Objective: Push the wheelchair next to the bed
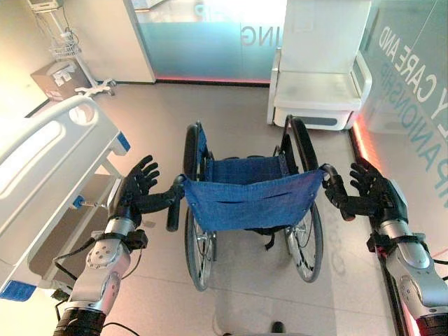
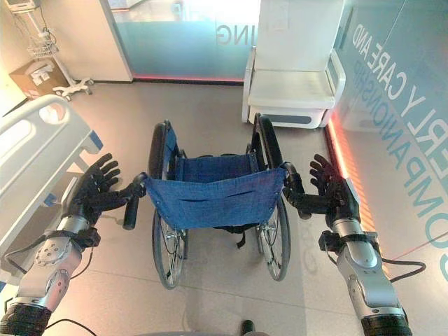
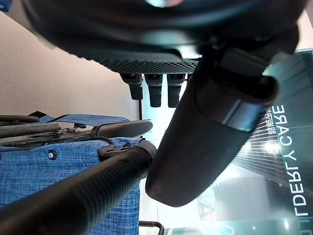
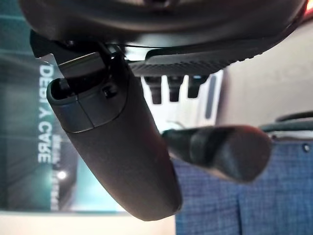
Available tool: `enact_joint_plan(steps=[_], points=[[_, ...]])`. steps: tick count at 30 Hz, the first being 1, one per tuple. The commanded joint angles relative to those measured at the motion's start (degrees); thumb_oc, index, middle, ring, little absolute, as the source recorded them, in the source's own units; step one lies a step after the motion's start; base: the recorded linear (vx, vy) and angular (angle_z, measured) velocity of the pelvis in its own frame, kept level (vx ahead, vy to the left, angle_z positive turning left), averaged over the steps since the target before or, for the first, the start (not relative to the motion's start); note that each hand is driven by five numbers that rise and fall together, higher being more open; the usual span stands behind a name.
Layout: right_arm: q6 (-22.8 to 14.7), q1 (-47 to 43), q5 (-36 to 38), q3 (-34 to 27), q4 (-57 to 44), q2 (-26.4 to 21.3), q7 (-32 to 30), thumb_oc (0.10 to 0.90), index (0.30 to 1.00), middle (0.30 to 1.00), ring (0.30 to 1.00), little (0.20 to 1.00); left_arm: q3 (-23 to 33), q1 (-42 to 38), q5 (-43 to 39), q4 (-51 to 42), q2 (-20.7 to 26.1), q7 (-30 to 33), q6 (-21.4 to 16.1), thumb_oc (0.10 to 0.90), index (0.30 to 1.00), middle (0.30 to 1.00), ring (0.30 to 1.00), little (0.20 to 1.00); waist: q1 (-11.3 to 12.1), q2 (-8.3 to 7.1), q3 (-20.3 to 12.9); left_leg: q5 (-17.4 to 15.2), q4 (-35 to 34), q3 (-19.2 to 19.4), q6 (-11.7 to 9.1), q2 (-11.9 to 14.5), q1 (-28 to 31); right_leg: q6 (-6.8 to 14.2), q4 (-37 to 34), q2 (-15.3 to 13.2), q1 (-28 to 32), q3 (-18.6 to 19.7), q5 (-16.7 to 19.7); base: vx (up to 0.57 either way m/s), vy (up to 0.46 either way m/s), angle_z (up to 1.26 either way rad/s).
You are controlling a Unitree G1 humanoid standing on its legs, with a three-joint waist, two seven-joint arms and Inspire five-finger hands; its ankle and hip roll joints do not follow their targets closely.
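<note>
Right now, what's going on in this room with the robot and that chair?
The robot stands behind a blue fabric-backed wheelchair, one hand at each black push handle. Its left hand and right hand have straight, spread fingers, with the thumbs alongside the grips, not closed around them. The white hospital bed lies to the robot's left, with the wheelchair still apart from it.

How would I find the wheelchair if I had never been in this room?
Start at the white bed along the room's left side, then look right to the middle of the grey floor. The wheelchair stands there, its back toward the robot, between the left robot hand and the right robot hand, both open at its black push handles. It alone has blue cloth and big spoked wheels.
</note>
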Motion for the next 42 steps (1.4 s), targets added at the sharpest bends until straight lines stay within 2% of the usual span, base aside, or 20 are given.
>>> enact_joint_plan(steps=[1, 4, 6, 7, 8, 9, 10, 12, 15, 19, 24, 34, 37, 39, 40, 42], points=[[-3.1, -8.3, -1.7, 0.7, -1.5, -5.0, 1.9, 0.800, 0.900, 0.900, 0.900, 0.900, -2.7, -6.7, 4.7, 1.8, 6.1, -0.5, -1.1, 0.800, 0.900, 0.900, 0.900, 0.900, -0.1, -3.09, -3.9, -1.3, 0.2, 4.2, -1.3, -3.2, -0.8, 2.2, 0.4, 0.8, 2.8, 0.9, -3.3, 0.00, 0.000, 0.00], [-1.6, -8.9, -2.2, 1.3, -1.4, -5.4, 2.3, 0.800, 0.900, 0.900, 0.900, 0.900, -3.6, -7.2, 4.2, 2.0, 6.4, -2.8, -1.8, 0.800, 0.900, 0.900, 0.900, 0.900, -0.1, -3.09, -3.9, -1.3, 0.2, 4.2, -1.3, -3.2, -0.8, 2.2, 0.3, 0.8, 2.9, 0.9, -3.3, 0.00, 0.000, 0.00], [-0.8, -9.2, -3.2, 1.8, -0.7, -5.9, 2.8, 0.800, 0.900, 0.900, 0.900, 0.900, -3.2, -7.4, -5.2, 0.8, 6.5, -4.8, -3.5, 0.800, 0.900, 0.900, 0.900, 0.900, 0.0, -3.06, -4.0, -1.3, 0.2, 4.2, -1.4, -3.2, -0.9, 2.3, 0.3, 0.7, 2.9, 0.9, -3.3, 0.00, 0.000, 0.00], [-0.8, -9.2, -3.2, 1.9, -0.6, -5.9, 2.9, 0.800, 0.900, 0.900, 0.900, 0.900, -3.1, -7.4, -6.2, 0.7, 6.4, -5.1, -3.7, 0.800, 0.900, 0.900, 0.900, 0.900, 0.0, -3.06, -4.0, -1.3, 0.2, 4.2, -1.4, -3.2, -0.8, 2.3, 0.3, 0.7, 2.9, 0.9, -3.3, 0.00, 0.000, 0.00], [-0.6, -9.1, -4.2, 2.2, 0.0, -5.5, 3.3, 0.800, 0.900, 0.900, 0.900, 0.900, -2.2, -7.1, -16.3, -0.9, 4.6, -8.0, -4.9, 0.800, 0.900, 0.900, 0.900, 0.900, 0.1, -3.05, -4.0, -1.3, 0.2, 4.2, -1.4, -3.2, -0.9, 2.2, 0.2, 0.7, 2.9, 0.8, -3.3, 0.00, 0.000, 0.00], [-0.6, -9.1, -4.2, 2.2, 0.0, -5.4, 3.3, 0.800, 0.900, 0.900, 0.900, 0.900, -2.1, -7.1, -16.4, -1.0, 4.5, -8.2, -4.8, 0.800, 0.900, 0.900, 0.900, 0.900, 0.1, -3.04, -4.0, -1.3, 0.2, 4.2, -1.4, -3.2, -0.8, 2.2, 0.2, 0.7, 3.0, 0.8, -3.3, 0.00, 0.000, 0.00], [-0.6, -9.1, -5.1, 2.6, 0.7, -4.7, 3.7, 0.800, 0.900, 0.900, 0.900, 0.900, -1.7, -6.8, -22.7, -2.2, 2.0, -9.4, -6.5, 0.800, 0.900, 0.900, 0.900, 0.900, 0.2, -3.07, -4.0, -1.4, 0.2, 4.2, -1.4, -3.2, -0.8, 2.1, 0.2, 0.7, 3.0, 0.8, -3.3, 0.00, 0.000, 0.00], [-0.5, -9.3, -5.9, 3.2, 1.3, -3.9, 3.9, 0.800, 0.900, 0.900, 0.900, 0.900, -1.7, -6.7, -26.7, -2.8, -0.2, -10.4, -7.3, 0.800, 0.900, 0.900, 0.900, 0.900, 0.2, -3.20, -4.0, -1.4, 0.2, 4.1, -1.5, -3.1, -0.6, 2.0, 0.3, 0.7, 3.1, 0.8, -3.4, 0.00, 0.000, 0.00], [0.0, -10.0, -6.3, 3.7, 1.7, -3.6, 3.9, 0.800, 0.900, 0.900, 0.900, 0.900, -1.9, -6.7, -27.5, -2.8, -1.6, -11.0, -7.3, 0.800, 0.900, 0.900, 0.900, 0.900, 0.3, -3.34, -4.0, -1.5, 0.2, 4.0, -1.5, -3.1, -0.6, 1.9, 0.3, 0.7, 3.2, 0.7, -3.4, 0.00, 0.000, 0.00], [1.9, -10.5, -6.8, 3.9, 1.6, -4.3, 4.3, 0.800, 0.900, 0.900, 0.900, 0.900, -2.3, -6.5, -23.0, -2.0, -1.2, -11.6, -6.9, 0.800, 0.900, 0.900, 0.900, 0.900, 0.4, -3.51, -3.9, -1.6, 0.2, 3.8, -1.4, -3.2, -0.5, 1.9, 0.3, 0.7, 3.3, 0.7, -3.5, 0.00, 0.000, 0.00], [3.9, -10.4, -8.5, 3.7, 1.9, -5.7, 5.1, 0.800, 0.900, 0.900, 0.900, 0.900, -2.0, -5.8, -16.8, -3.3, 1.5, -14.0, -5.6, 0.800, 0.900, 0.900, 0.900, 0.900, 0.7, -3.49, -3.8, -1.6, 0.2, 3.9, -1.3, -3.2, -0.4, 2.0, 0.2, 0.6, 3.4, 0.5, -3.5, 0.00, 0.000, 0.00], [4.1, -12.7, -8.5, 4.7, 2.8, -7.4, 3.8, 0.800, 0.900, 0.900, 0.900, 0.900, -2.8, -6.6, -4.7, -3.8, 7.7, -12.6, -3.0, 0.800, 0.900, 0.900, 0.900, 0.900, 1.3, -3.29, -3.6, -1.4, 0.2, 3.7, -1.3, -3.3, -0.5, 2.2, 0.3, 0.4, 3.6, -0.1, -3.5, 0.00, 0.000, 0.00], [4.6, -13.0, -8.3, 4.7, 2.6, -8.2, 3.6, 0.800, 0.900, 0.900, 0.900, 0.900, -3.2, -6.1, 2.9, -3.1, 10.6, -13.7, -0.7, 0.800, 0.900, 0.900, 0.900, 0.900, 1.5, -3.13, -3.6, -1.4, 0.2, 3.7, -1.3, -3.3, -0.5, 2.3, 0.2, 0.4, 3.5, -0.2, -3.5, 0.00, 0.000, 0.00], [4.9, -13.0, -8.1, 4.6, 2.5, -8.6, 3.5, 0.800, 0.900, 0.900, 0.900, 0.900, -3.2, -5.9, 4.9, -2.8, 11.6, -14.0, 0.2, 0.800, 0.900, 0.900, 0.900, 0.900, 1.6, -3.08, -3.6, -1.3, 0.2, 3.7, -1.3, -3.3, -0.6, 2.3, 0.2, 0.4, 3.6, -0.2, -3.5, 0.00, 0.000, 0.00], [5.0, -13.1, -8.0, 4.6, 2.7, -9.0, 3.3, 0.800, 0.900, 0.900, 0.900, 0.900, -3.3, -5.8, 8.9, -2.1, 13.2, -13.9, 1.9, 0.800, 0.900, 0.900, 0.900, 0.900, 1.6, -2.95, -3.6, -1.3, 0.2, 3.7, -1.3, -3.3, -0.6, 2.4, 0.1, 0.4, 3.6, -0.3, -3.4, 0.00, 0.000, 0.00], [5.1, -13.4, -7.9, 4.7, 2.9, -9.4, 3.0, 0.800, 0.900, 0.900, 0.900, 0.900, -3.7, -5.9, 10.4, -1.3, 15.2, -13.3, 3.0, 0.800, 0.900, 0.900, 0.900, 0.900, 1.7, -2.82, -3.5, -1.2, 0.2, 3.7, -1.3, -3.4, -0.6, 2.4, 0.1, 0.4, 3.5, -0.3, -3.4, 0.00, 0.000, 0.00]])
